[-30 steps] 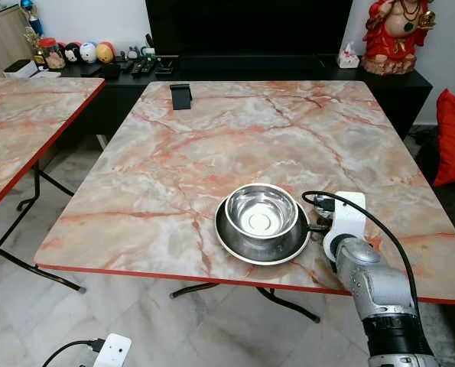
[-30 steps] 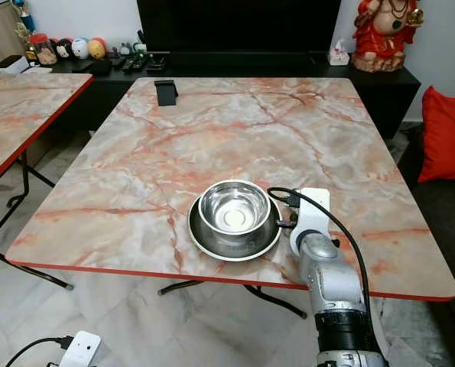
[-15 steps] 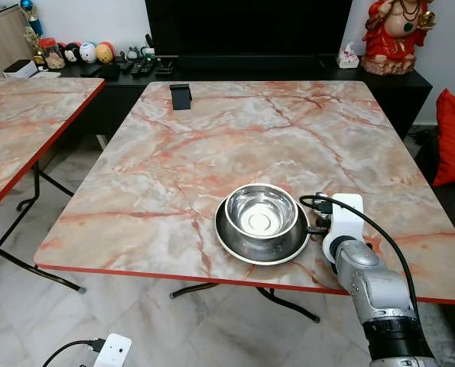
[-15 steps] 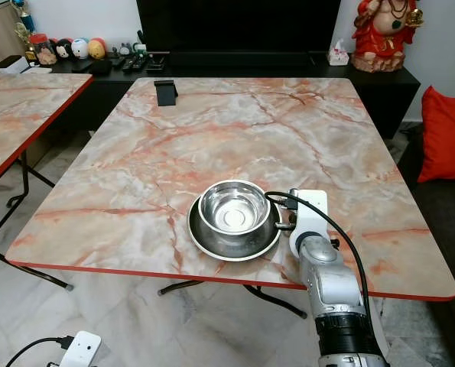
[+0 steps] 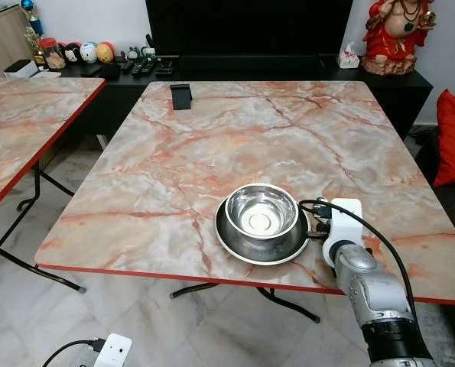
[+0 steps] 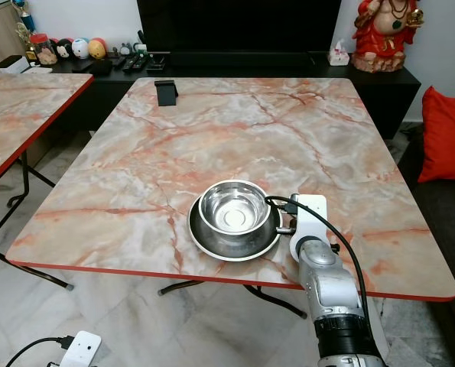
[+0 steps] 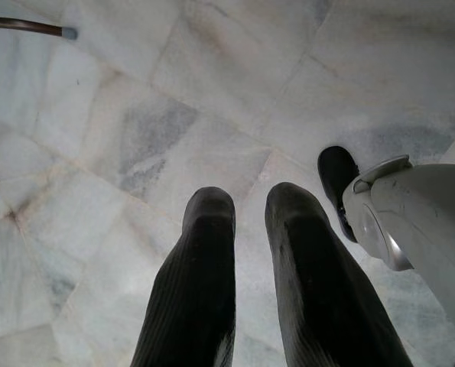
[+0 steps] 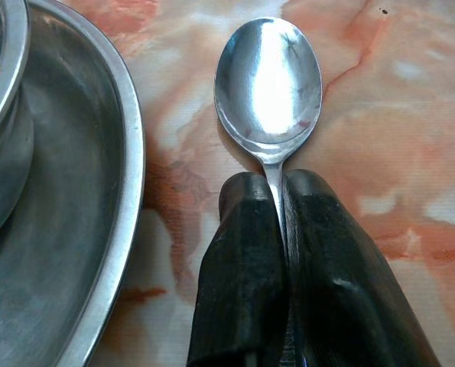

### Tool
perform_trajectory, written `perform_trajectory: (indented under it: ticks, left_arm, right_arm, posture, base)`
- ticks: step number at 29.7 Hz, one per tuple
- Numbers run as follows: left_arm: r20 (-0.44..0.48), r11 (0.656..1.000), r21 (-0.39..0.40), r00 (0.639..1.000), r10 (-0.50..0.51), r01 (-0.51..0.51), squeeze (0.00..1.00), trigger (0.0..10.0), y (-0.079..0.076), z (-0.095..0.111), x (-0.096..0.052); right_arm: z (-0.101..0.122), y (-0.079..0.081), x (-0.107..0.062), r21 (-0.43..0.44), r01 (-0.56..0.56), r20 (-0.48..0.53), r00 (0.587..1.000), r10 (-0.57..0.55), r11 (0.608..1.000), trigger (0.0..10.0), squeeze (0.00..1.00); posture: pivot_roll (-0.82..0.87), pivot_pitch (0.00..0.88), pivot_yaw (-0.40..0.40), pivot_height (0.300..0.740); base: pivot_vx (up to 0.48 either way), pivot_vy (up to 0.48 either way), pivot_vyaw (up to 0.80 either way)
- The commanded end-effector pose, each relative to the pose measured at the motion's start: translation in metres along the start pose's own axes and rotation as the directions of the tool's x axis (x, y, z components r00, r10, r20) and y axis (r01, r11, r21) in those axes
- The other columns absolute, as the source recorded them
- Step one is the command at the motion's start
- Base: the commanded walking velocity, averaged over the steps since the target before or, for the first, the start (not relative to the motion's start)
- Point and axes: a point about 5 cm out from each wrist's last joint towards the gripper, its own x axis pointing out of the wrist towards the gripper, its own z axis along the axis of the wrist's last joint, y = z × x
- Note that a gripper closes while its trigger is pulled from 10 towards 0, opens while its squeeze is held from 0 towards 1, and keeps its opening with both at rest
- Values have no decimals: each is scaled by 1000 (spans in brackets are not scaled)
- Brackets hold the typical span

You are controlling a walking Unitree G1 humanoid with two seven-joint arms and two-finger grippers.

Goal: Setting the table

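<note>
R gripper (image 8: 277, 199) fingers pinch spoon (image 8: 269, 80) neck, just beside plate (image 8: 97, 229) rim. Risk: spoon clips rim on release. L fingers (image 7: 204, 260) slightly apart, idle.

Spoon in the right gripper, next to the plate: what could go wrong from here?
1. The right gripper pinches the spoon only by its thin handle, so it may twist or slip on release.
2. The spoon bowl lies close beside the plate rim; a small drift could knock the plate or the bowl stacked in it.
3. Both sit near the table front edge, so a shove could push them off.
</note>
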Motion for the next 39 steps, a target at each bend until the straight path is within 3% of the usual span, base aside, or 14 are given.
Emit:
perform_trajectory:
  ticks: [1, 28, 35, 38, 39]
  left_arm:
    - [-7, 1000, 19, 1000, 11, -11, 0, 10000, 5, -2, -1]
    - [-5, 1000, 23, 1000, 11, -11, 0, 10000, 5, -1, -1]
    - [-4, 1000, 24, 1000, 13, -13, 0, 10000, 5, -1, -1]
    - [-5, 1000, 23, 1000, 13, -12, 0, 10000, 5, -1, -1]
    - [-5, 1000, 24, 1000, 12, -12, 0, 10000, 5, -1, -1]
  right_arm:
    - [-4, 2, 1, -6, 0, -15, 1000, 0, 1000, 10000, 0]
    - [-4, 4, 1, 3, 1, -18, 1000, -1, 1000, 10000, 0]
    - [-4, 5, 1, 2, -2, -22, 1000, 2, 1000, 10000, 59]
    - [-4, 5, 1, 2, -1, -22, 1000, 1, 1000, 10000, 102]
    - [-4, 6, 1, 3, -1, -22, 1000, 1, 1000, 10000, 392]
  posture:
    - [-19, 0, 37, 740]
    - [-16, 0, 37, 740]
    - [-14, 0, 36, 740]
    - [-14, 0, 36, 740]
    - [-14, 0, 36, 740]
  base:
    - [0, 0, 0]
    - [0, 0, 0]
    - [0, 0, 0]
    - [0, 0, 0]
    - [0, 0, 0]
